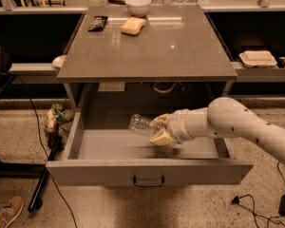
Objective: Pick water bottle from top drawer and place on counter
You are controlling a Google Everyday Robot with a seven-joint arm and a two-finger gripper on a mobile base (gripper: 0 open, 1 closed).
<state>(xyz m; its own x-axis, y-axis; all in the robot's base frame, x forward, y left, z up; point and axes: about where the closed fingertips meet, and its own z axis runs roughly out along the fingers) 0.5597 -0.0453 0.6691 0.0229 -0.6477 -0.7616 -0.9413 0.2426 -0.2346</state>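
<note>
The gripper [157,128] is inside the open drawer [147,173], its 2 fingers [160,137] clamped on the bottle [141,125]. The bottle is tilted, held above the drawer floor and pointing left. Near the far edge of the counter [152,51] sit a bowl [137,5], a sponge [133,26] and a dark packet [98,23].

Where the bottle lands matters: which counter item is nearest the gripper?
The yellow sponge, in front of the bowl and right of the black object. The gripper holds the bottle over the drawer.

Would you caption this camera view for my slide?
Gripper holding the water bottle over the open top drawer, not yet on the counter.
</note>
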